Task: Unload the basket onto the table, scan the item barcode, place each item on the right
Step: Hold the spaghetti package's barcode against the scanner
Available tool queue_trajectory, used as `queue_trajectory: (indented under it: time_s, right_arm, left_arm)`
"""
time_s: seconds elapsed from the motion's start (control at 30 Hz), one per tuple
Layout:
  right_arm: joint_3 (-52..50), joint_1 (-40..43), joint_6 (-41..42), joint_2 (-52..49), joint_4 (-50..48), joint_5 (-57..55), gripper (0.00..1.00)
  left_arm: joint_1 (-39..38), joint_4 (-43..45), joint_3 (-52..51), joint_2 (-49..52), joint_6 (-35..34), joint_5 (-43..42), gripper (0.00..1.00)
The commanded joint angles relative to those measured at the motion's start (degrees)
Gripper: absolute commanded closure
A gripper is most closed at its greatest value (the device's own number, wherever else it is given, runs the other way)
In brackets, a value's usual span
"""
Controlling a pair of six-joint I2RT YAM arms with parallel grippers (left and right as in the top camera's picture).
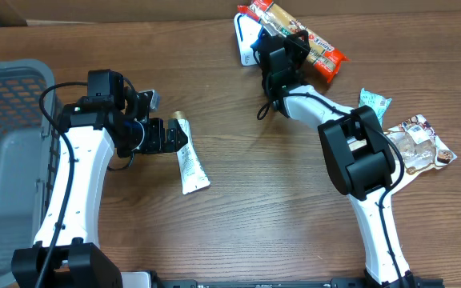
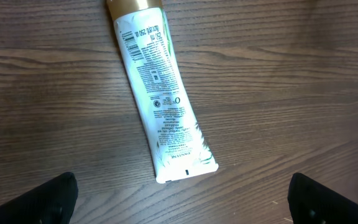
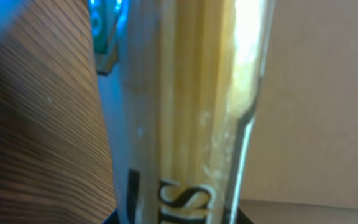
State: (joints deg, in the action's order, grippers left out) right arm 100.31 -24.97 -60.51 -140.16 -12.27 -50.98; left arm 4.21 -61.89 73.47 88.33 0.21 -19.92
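Observation:
A white tube [image 1: 190,164] with a gold cap lies flat on the wooden table, printed back up. In the left wrist view the tube [image 2: 160,93] shows a barcode [image 2: 128,38] near its cap. My left gripper [image 1: 174,136] hovers over the tube's cap end and is open. In its own view the gripper [image 2: 185,211] holds nothing, its black fingertips [image 2: 48,199] wide apart at the bottom corners. At the far side my right gripper [image 1: 282,44] is shut on a spaghetti packet [image 1: 318,48] with red ends. That packet [image 3: 191,112] fills the right wrist view, standing up between the jaws.
A grey basket [image 1: 6,80] stands at the left edge. A white and blue packet [image 1: 245,36] lies beside the spaghetti. A teal packet [image 1: 374,102] and a clear snack packet [image 1: 422,144] lie at the right, next to the right arm.

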Motion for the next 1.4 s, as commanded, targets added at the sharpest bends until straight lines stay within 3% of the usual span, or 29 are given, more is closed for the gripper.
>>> queue_trajectory:
  time_s: [0.0, 0.3, 0.43, 0.67, 0.83, 0.87, 1.07, 1.27, 1.37]
  right_arm:
    - [2.25, -2.19, 0.48, 2.64, -2.58, 0.57, 0.96]
    - [2.25, -2.93, 0.87, 2.67, -3.48, -0.50, 0.96]
    - [2.25, -3.72, 1.95, 3.10, -8.63, -5.18, 0.96]
    - [2.25, -4.31, 2.27, 8.50, -8.76, -13.40, 0.96]
    - [2.25, -6.34, 9.16, 16.28, 1.20, -14.86, 0.96]
    - [2.25, -7.34, 14.67, 20.24, 10.27, -11.96, 0.96]
    - [2.25, -8.72, 38.56, 33.42, 42.91, 13.44, 0.96]
    - [2.25, -2.64, 56.48, 44.68, 61.37, 49.68, 0.96]
    - [2.25, 3.54, 59.30, 48.81, 68.17, 65.61, 0.96]
  left_arm:
    - [-0.11, 0.07, 0.02, 0.28, 1.11, 0.00, 0.00]
    - [-0.11, 0.07, 0.02, 0.28, 1.11, 0.00, 0.00]
    - [-0.11, 0.07, 0.02, 0.28, 1.11, 0.02, 0.01]
    - [-0.11, 0.07, 0.02, 0.28, 1.11, 0.02, 0.01]
    - [-0.11, 0.04, 0.02, 0.28, 1.11, 0.02, 0.01]
    - [-0.11, 0.07, 0.02, 0.28, 1.11, 0.00, 0.00]
    - [-0.11, 0.07, 0.02, 0.28, 1.11, 0.02, 0.00]
    - [-0.11, 0.07, 0.02, 0.28, 1.11, 0.02, 0.01]
    - [-0.11, 0.07, 0.02, 0.28, 1.09, 0.00, 0.00]
